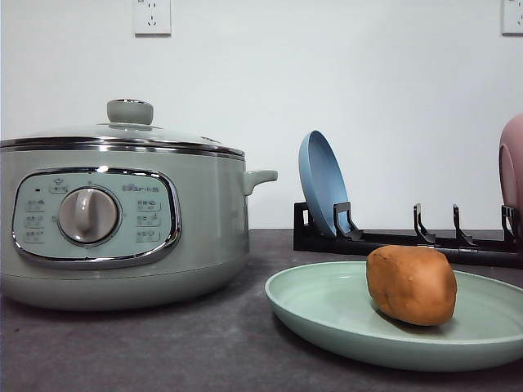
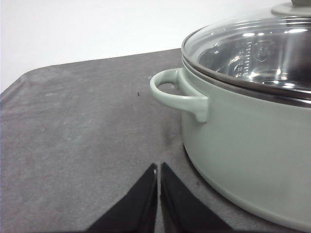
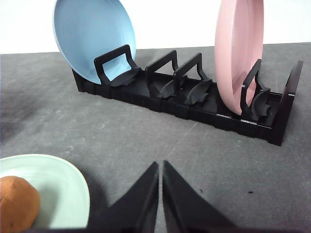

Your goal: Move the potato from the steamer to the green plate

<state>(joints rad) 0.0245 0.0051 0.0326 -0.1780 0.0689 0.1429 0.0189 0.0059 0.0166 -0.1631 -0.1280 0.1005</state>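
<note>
The orange-brown potato lies on the pale green plate at the front right of the table; the right wrist view catches the potato on the plate too. The sage-green steamer stands at the left with its glass lid on. My left gripper is shut and empty, low over the mat beside the steamer's side handle. My right gripper is shut and empty, just beside the plate, facing the rack.
A black dish rack stands behind the plate, holding a blue plate and a pink plate upright. In the front view the rack is at back right. Open grey mat lies left of the steamer.
</note>
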